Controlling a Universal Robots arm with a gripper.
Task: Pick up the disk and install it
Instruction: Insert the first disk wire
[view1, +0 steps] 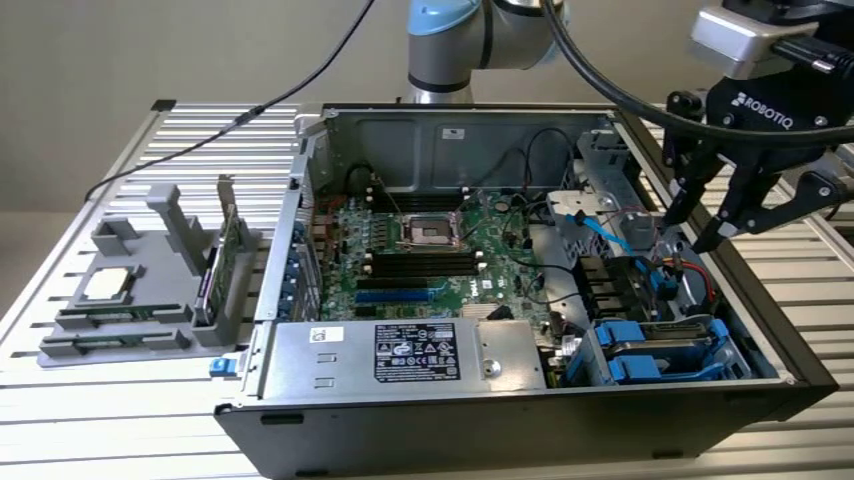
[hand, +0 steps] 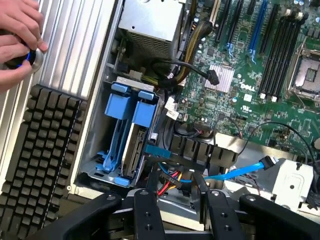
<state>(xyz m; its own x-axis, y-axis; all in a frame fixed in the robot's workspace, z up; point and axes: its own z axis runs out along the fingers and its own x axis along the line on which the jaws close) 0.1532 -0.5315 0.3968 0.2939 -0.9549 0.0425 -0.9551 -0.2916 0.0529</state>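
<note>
The disk (view1: 663, 352) sits in the drive bay at the front corner of the open computer case, on the exterior view's right, framed by its bright blue carrier. In the wrist view the disk (hand: 134, 131) stands on edge in the bay between blue brackets. My gripper (view1: 694, 232) hangs above the case's wall on the exterior view's right, behind the bay and clear of the disk. Its fingers are open with nothing between them. In the wrist view my gripper (hand: 175, 192) hovers over a bundle of cables beside the bay.
A large silver box with a black-and-white label (view1: 400, 355) fills the case's front. The motherboard (view1: 414, 250) lies in the middle. A blue cable (hand: 240, 172) runs near the fingers. A grey fixture (view1: 134, 290) stands outside the case. A person's hands (hand: 17, 35) rest on the slatted table beside a black keyboard.
</note>
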